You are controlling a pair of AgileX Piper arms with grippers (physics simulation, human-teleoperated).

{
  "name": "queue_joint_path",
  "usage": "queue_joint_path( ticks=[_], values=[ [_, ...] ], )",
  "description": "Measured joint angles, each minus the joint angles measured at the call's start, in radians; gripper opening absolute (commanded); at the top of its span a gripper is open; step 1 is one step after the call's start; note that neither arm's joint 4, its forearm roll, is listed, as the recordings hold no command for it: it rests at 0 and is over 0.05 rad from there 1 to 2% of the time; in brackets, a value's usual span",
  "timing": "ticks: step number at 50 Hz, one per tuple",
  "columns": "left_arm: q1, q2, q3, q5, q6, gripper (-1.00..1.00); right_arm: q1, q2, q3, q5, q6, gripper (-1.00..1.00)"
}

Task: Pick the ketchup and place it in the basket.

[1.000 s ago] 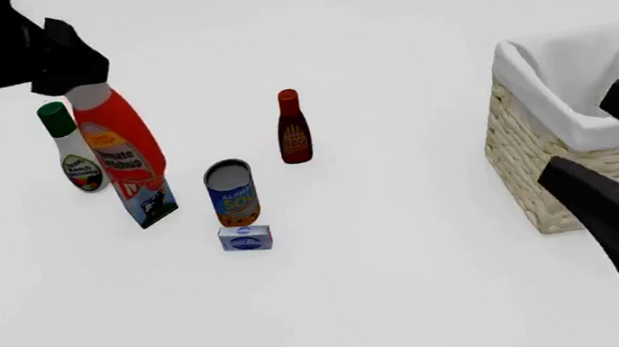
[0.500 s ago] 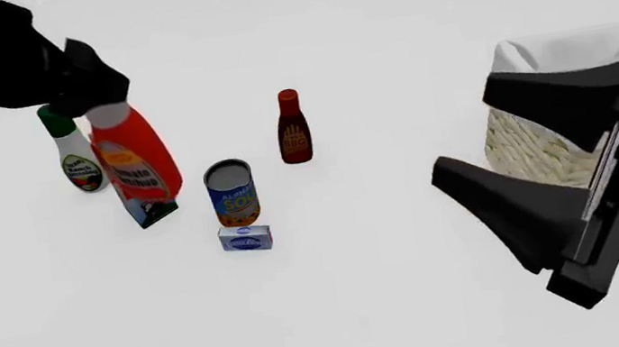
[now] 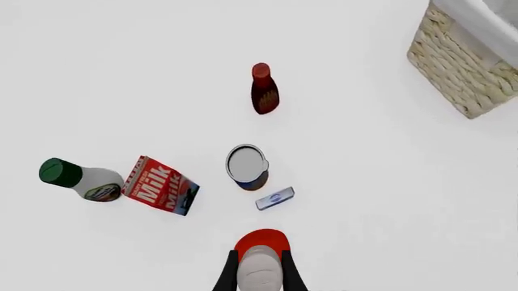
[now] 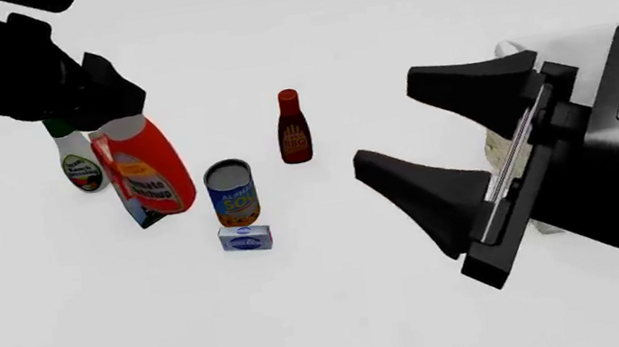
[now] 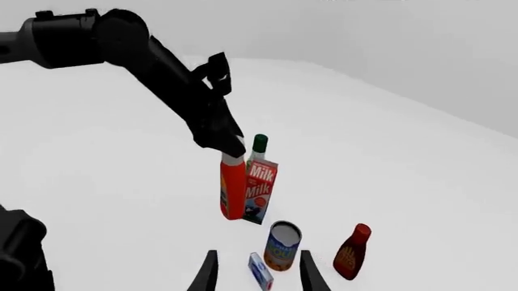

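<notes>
The ketchup (image 4: 149, 170), a red-orange bottle with a white cap, hangs tilted above the table at the left. My left gripper (image 4: 112, 106) is shut on its cap. From above, the left wrist view shows the ketchup (image 3: 261, 257) between the two fingers (image 3: 227, 276). In the right wrist view the ketchup (image 5: 232, 189) hangs from the left arm beside the milk carton. The basket (image 3: 465, 63), woven with white lining, stands at the right; in the front view only a strip of the basket (image 4: 506, 46) shows behind my right gripper (image 4: 388, 123), which is open and empty.
Behind the ketchup stand a milk carton (image 4: 149, 214) and a white bottle with a green cap (image 4: 79, 167). Near the middle are a can (image 4: 231, 193), a small blue-white box (image 4: 246, 238) and a slim dark red bottle (image 4: 293, 128).
My left gripper has carried the ketchup a little to the right. The right arm has swung in from the lower right toward the middle and now covers most of the basket.
</notes>
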State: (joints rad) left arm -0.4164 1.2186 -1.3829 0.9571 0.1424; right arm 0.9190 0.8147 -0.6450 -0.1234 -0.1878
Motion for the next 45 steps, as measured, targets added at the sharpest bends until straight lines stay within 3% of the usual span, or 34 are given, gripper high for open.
queue_joint_path(
  ticks=[21, 45],
  values=[
    [-0.033, -0.007, 0.02, -0.001, -0.005, -1.0, 0.05, 0.114, -0.085, -0.026, 0.019, 1.0],
    [-0.064, -0.039, 0.06, 0.005, -0.015, -1.0, 0.068, 0.172, -0.092, -0.084, 0.052, 1.0]
  ],
)
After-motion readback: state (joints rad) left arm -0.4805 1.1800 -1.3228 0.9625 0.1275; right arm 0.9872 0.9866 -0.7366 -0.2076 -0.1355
